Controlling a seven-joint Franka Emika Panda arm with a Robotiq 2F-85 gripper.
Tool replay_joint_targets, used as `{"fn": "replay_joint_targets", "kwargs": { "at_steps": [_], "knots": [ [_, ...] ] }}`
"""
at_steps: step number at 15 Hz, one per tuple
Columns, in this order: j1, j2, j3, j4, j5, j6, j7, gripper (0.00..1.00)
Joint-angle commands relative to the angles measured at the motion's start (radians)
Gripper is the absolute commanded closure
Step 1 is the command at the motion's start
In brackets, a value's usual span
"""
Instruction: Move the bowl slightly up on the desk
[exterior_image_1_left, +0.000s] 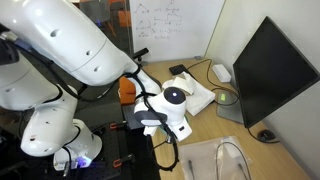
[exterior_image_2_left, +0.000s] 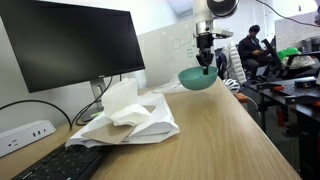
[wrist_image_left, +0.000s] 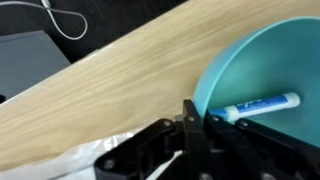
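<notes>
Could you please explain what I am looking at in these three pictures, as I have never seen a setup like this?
This is a white robot arm working at a wooden desk, steered remotely by a person. Two pictures come from cameras standing outside the robot, at different spots. The third comes from a camera on the arm's wrist, looking past its gripper, the black two-fingered claw. On the desk are a monitor, a keyboard and a heap of white tissue. A whiteboard stands behind. The gripper pinches the rim of a small blue-green bowl, and a marker pen lies inside it. The bowl is clear of the desk.
</notes>
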Motion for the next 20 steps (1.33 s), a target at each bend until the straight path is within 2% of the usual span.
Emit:
{"fn": "replay_joint_targets", "kwargs": {
  "at_steps": [1,6,12,18,19,20],
  "knots": [
    [-0.004,0.034,-0.009,0.079,0.047,0.014,0.029,0.99],
    [0.004,0.185,-0.008,0.244,0.077,0.006,0.11,0.99],
    [-0.003,0.393,0.032,0.449,0.234,-0.009,0.038,0.99],
    [0.001,0.464,0.02,0.53,0.238,-0.019,0.06,0.99],
    [0.001,0.466,0.013,0.53,0.233,-0.029,0.066,0.7],
    [-0.003,0.459,0.013,0.523,0.235,-0.031,0.06,0.68]
  ]
}}
